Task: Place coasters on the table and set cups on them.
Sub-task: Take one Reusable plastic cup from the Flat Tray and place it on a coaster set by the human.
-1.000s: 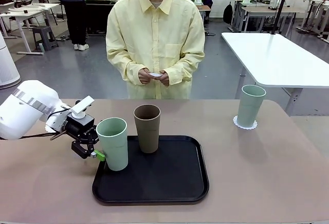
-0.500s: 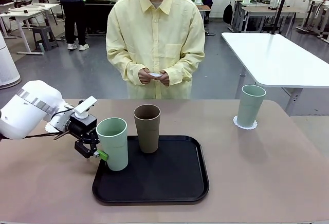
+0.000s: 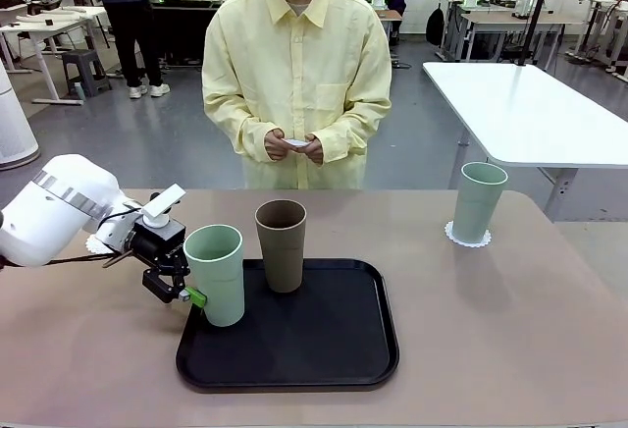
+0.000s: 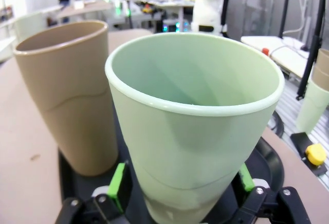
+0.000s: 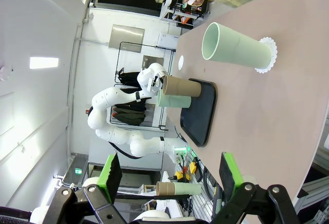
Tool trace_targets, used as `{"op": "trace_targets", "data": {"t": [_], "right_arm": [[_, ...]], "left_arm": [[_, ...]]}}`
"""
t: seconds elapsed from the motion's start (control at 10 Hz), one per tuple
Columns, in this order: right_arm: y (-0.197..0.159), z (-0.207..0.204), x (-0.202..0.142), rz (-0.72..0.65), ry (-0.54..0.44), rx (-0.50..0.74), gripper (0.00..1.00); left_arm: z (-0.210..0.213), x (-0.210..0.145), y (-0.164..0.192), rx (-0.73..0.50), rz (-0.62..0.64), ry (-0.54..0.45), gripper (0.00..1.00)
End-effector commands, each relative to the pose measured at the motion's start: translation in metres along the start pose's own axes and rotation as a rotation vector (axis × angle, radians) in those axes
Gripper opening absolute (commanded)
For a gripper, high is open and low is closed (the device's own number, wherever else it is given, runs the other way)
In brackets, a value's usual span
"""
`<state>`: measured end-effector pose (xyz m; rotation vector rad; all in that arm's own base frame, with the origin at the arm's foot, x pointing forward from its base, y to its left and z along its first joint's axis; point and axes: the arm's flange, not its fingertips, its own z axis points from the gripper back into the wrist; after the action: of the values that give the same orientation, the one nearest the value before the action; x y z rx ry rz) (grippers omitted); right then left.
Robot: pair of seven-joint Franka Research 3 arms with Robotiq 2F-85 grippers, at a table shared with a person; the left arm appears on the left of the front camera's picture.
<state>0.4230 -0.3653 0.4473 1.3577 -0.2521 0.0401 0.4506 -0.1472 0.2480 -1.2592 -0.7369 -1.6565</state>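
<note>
Already one mint cup (image 3: 478,202) sits on its coaster (image 3: 469,240) at frame right; the left gripper (image 3: 194,298) flanks a second mint cup (image 3: 216,273) on the tray (image 3: 388,349), grip unclear; the right gripper (image 5: 169,175) gapes; the brown cup (image 3: 282,246) waits.

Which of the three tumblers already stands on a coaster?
The pale mint green tumbler at the robot's right, on the white scalloped coaster; the other mint green tumbler and the brown-taupe tumbler stand in the black tray.

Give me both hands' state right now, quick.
Left hand: open, straddling the mint cup near its base, not yet clamped.
Right hand: open, empty.
</note>
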Motion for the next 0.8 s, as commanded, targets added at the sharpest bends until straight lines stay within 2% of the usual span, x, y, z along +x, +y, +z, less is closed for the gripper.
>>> {"op": "trace_targets", "data": {"t": [0.0,0.1,0.2,0.4,0.5,0.6,0.7], "right_arm": [[-0.0004,-0.0013,-0.0002,-0.007,0.0,-0.007,1.0],[-0.0004,-0.0013,-0.0002,-0.007,0.0,-0.007,1.0],[-0.0004,-0.0013,-0.0002,-0.007,0.0,-0.007,1.0],[-0.0004,-0.0013,-0.0002,-0.007,0.0,-0.007,1.0],[-0.0004,-0.0013,-0.0002,-0.007,0.0,-0.007,1.0],[-0.0004,-0.0013,-0.0002,-0.007,0.0,-0.007,1.0],[-0.0004,-0.0013,-0.0002,-0.007,0.0,-0.007,1.0]], "left_arm": [[-0.0022,-0.0017,0.0028,0.002,-0.044,0.004,0.41],[-0.0024,-0.0016,0.0027,0.001,-0.045,0.006,0.32],[-0.0028,-0.001,0.0022,-0.001,-0.047,0.009,0.0],[-0.0028,-0.0005,0.0017,-0.001,-0.045,0.013,0.0],[-0.0027,-0.0004,0.0018,-0.003,-0.043,0.014,0.26],[-0.0025,-0.0002,0.0018,-0.004,-0.043,0.012,0.26],[-0.0015,0.001,0.0002,-0.012,-0.042,0.002,0.0]]}}
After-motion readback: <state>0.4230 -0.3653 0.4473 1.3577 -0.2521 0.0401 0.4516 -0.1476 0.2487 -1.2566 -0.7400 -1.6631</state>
